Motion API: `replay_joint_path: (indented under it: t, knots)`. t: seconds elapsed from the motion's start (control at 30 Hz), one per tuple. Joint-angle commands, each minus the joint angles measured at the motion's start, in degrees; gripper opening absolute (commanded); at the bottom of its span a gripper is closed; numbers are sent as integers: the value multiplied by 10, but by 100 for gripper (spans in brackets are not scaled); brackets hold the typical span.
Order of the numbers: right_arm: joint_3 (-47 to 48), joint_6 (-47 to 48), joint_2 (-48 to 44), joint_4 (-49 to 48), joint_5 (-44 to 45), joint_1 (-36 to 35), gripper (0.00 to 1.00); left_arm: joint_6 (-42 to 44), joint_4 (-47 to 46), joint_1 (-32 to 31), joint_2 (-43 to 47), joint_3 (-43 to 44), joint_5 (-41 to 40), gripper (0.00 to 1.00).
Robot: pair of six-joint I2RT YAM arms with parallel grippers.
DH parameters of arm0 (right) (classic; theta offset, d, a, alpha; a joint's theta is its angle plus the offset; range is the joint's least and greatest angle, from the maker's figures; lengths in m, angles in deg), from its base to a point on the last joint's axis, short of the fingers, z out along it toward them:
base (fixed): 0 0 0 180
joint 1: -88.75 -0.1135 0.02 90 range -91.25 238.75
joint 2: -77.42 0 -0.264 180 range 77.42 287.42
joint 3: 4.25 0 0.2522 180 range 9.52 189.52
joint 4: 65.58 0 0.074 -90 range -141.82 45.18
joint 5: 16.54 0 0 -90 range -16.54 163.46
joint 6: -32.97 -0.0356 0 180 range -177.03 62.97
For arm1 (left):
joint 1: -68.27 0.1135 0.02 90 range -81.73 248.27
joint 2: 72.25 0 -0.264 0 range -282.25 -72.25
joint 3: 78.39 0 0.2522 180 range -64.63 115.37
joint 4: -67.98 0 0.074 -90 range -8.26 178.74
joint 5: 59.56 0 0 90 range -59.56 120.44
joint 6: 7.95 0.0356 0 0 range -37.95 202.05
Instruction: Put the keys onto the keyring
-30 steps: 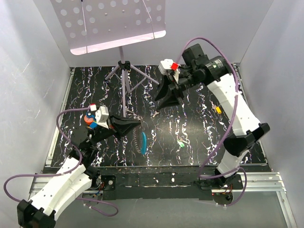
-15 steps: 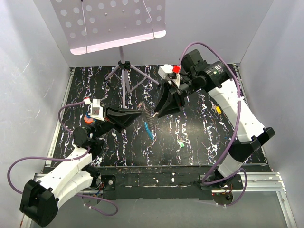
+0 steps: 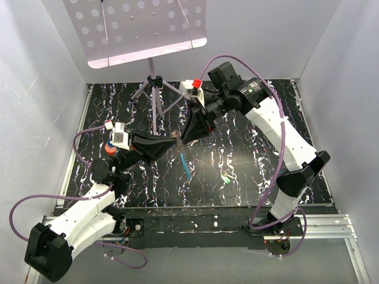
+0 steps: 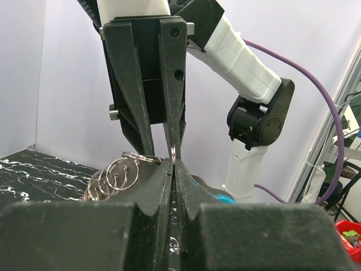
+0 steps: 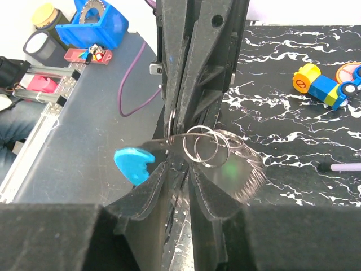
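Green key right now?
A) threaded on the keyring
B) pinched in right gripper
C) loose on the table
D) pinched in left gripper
C: the green key lies alone on the table, nearer the right arm and clear of both grippers. The left gripper clamps only the keyring, with the right gripper meeting it there.
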Motion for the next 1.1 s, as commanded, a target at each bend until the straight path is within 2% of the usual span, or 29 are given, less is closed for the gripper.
replay_joint_path:
  t: [0.0, 0.67, 0.93, 1.07]
  knots:
    - [26, -34, -1, -33, 3, -10, 28, 2, -8, 0, 4, 14, -18, 0]
    - [32, -74, 6, -60, 23, -20, 32, 19, 38, -1, 22, 10, -31, 0]
    - [28, -94, 7, -75, 32, -24, 24, 35, 65, -1, 29, 11, -33, 0]
    - [24, -108, 8, -89, 38, -24, 11, 38, 73, -1, 32, 12, -33, 0]
